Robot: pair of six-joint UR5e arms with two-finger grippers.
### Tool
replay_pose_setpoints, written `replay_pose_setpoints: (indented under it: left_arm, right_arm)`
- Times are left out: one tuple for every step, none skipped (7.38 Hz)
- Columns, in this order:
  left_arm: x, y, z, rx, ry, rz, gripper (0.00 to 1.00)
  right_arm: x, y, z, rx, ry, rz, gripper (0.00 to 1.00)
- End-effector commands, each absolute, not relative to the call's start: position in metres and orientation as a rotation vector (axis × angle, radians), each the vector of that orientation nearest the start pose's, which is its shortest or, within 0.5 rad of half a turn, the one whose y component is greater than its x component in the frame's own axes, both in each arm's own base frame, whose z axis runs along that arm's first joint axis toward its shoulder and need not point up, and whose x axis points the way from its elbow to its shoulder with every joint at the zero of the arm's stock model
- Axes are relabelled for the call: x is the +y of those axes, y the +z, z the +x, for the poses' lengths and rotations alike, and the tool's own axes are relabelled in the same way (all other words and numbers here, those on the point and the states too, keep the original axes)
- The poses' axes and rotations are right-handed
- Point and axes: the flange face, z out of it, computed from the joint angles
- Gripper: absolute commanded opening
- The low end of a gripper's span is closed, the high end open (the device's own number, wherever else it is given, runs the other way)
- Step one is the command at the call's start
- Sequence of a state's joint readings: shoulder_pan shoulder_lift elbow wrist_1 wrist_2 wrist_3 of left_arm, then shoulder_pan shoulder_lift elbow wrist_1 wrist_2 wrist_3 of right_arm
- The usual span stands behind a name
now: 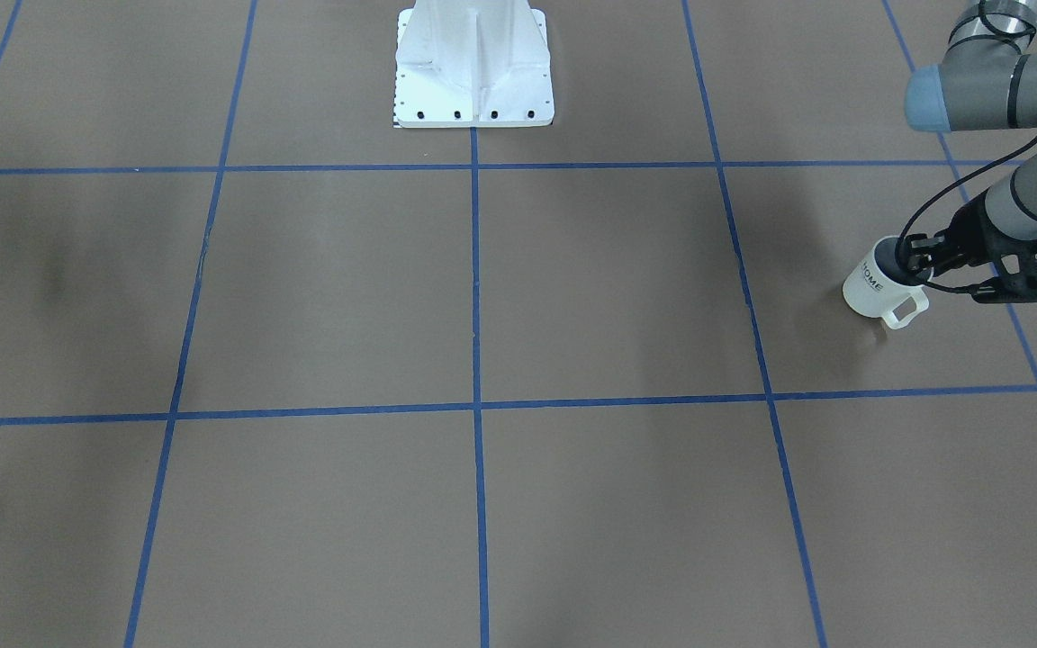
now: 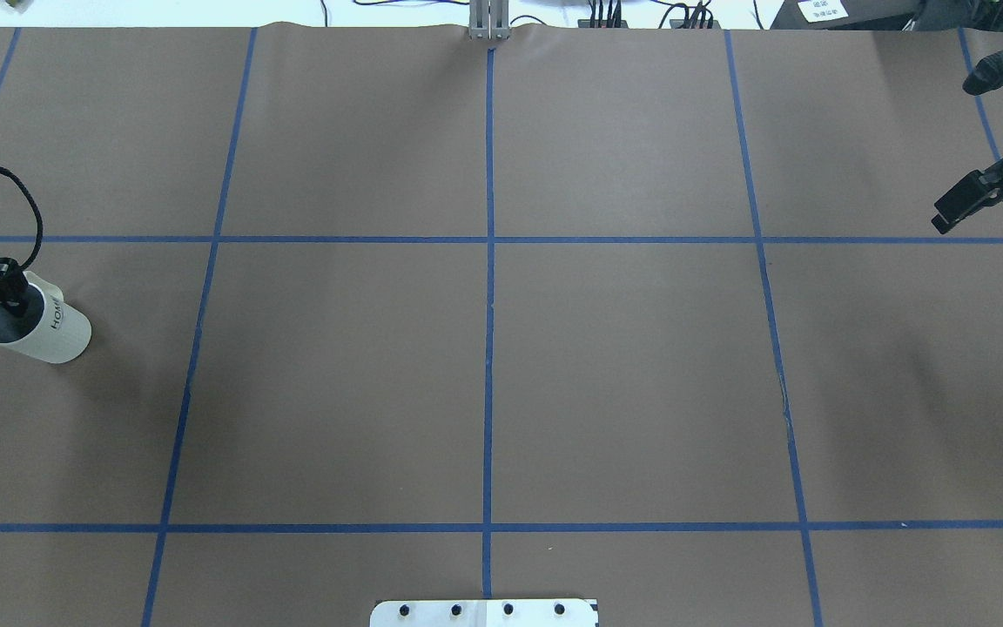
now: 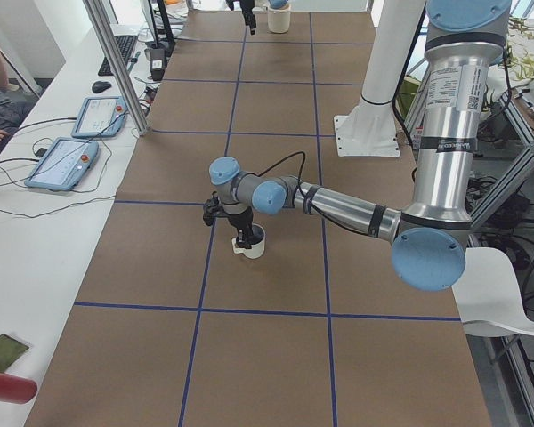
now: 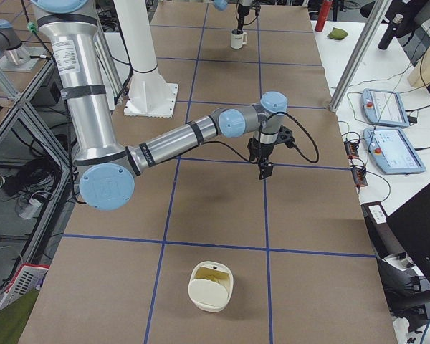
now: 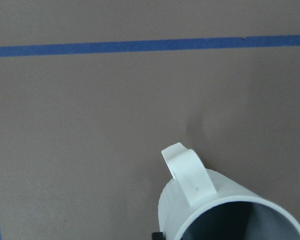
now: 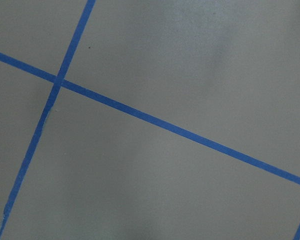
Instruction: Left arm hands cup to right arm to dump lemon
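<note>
Reaching the other arm is the whole problem here. The left gripper is letting go of the rim of the cup, with one finger down inside the mouth and the other outside the wall, so the cup sits directly under it. The cup's long axis looks close to upright. Its base is on the table.

The handle sticks out on the side of the cup facing away from the robot. The lemon doesn't show; the wrist view only catches greyish cup interior.

The right gripper is way off to the left gripper's side, well apart, with the whole width of the table between them. It carries nothing visible, and how wide its jaws stand can't be told.

So the left arm is obviously the nearer one, and it is leaving the cup where it stands.

The surface is a flat brown mat with blue tape lines. A cream container sits near the right arm's end.
</note>
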State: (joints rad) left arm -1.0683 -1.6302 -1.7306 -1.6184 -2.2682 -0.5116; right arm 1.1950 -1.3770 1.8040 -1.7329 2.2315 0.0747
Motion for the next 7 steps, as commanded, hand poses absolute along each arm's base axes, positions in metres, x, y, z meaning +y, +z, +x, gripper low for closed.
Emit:
replay_pose_setpoints:
  left_arm:
    - [-0.493,0.535,0.19,0.748,0.096,-0.075,1.0]
    - [-0.493,0.517,0.179,0.754,0.091,-0.033,1.0]
    - [-0.496,0.514,0.15,0.762,0.052,-0.005,1.0]
    - [-0.508,0.504,0.118,0.772,-0.016,0.032,1.0]
    - [-0.521,0.5,0.087,0.773,-0.074,0.06,1.0]
    - [-0.529,0.51,0.053,0.765,-0.13,0.075,1.0]
    - [-0.538,0.531,0.022,0.746,-0.098,0.101,1.0]
  right_arm:
    - [-0.543,0.468,-0.136,-0.697,-0.372,0.101,1.0]
    - [-0.544,0.468,-0.133,-0.695,-0.357,0.099,1.0]
    - [-0.549,0.466,-0.117,-0.693,-0.322,0.113,1.0]
    - [-0.556,0.463,-0.09,-0.682,-0.273,0.138,1.0]
    - [-0.556,0.469,-0.069,-0.678,-0.242,0.147,1.0]
    - [-0.54,0.5,-0.051,-0.665,-0.203,0.111,1.0]
    - [-0.541,0.529,-0.015,-0.661,-0.129,0.101,1.0]
